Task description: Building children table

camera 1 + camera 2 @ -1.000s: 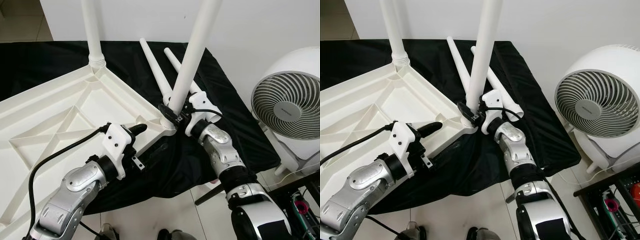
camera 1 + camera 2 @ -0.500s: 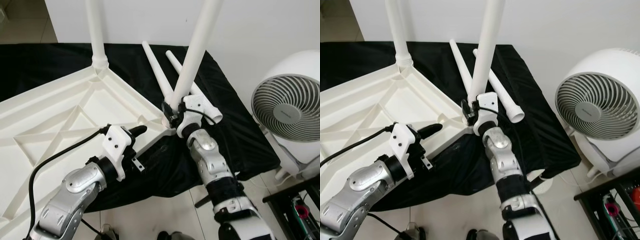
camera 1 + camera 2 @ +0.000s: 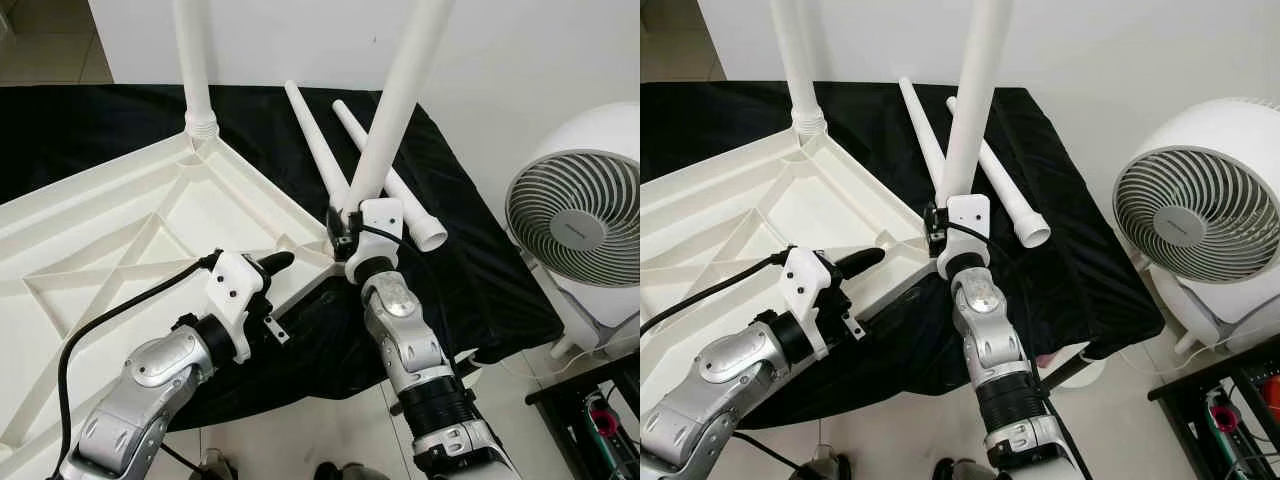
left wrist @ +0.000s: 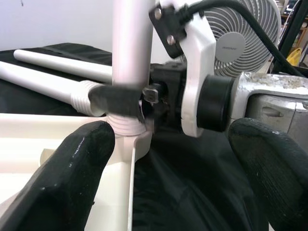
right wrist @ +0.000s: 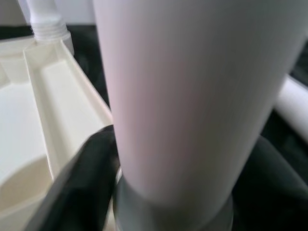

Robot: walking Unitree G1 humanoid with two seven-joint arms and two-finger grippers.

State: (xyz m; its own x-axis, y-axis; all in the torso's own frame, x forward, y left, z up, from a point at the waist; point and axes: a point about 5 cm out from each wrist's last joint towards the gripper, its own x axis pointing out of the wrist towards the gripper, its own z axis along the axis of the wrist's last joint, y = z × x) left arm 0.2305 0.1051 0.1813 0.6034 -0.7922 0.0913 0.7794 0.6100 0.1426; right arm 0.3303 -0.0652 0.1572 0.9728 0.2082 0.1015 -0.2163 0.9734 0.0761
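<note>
The white plastic table top [image 3: 120,235] lies upside down on a black cloth. One white leg [image 3: 195,60] stands screwed into its far corner. A second leg [image 3: 398,100] rises tilted from the near right corner socket [image 4: 126,126]. My right gripper [image 3: 345,224] is open around the base of this leg, black fingers [image 5: 82,178] on either side of it. My left gripper [image 3: 278,262] hovers open over the table's near edge, just left of that corner, with its fingers [image 4: 77,163] wide apart. Two loose legs [image 3: 315,140] [image 3: 392,178] lie on the cloth behind.
A white round fan [image 3: 580,225] stands on the floor at the right. A dark shelf with small items [image 3: 600,415] sits at the bottom right corner. The black cloth [image 3: 470,270] hangs down toward the tiled floor near my arms.
My right forearm has swung left around the leg, from the right of the corner to straight below it, the gripper open around the leg's base. The left gripper has stayed put.
</note>
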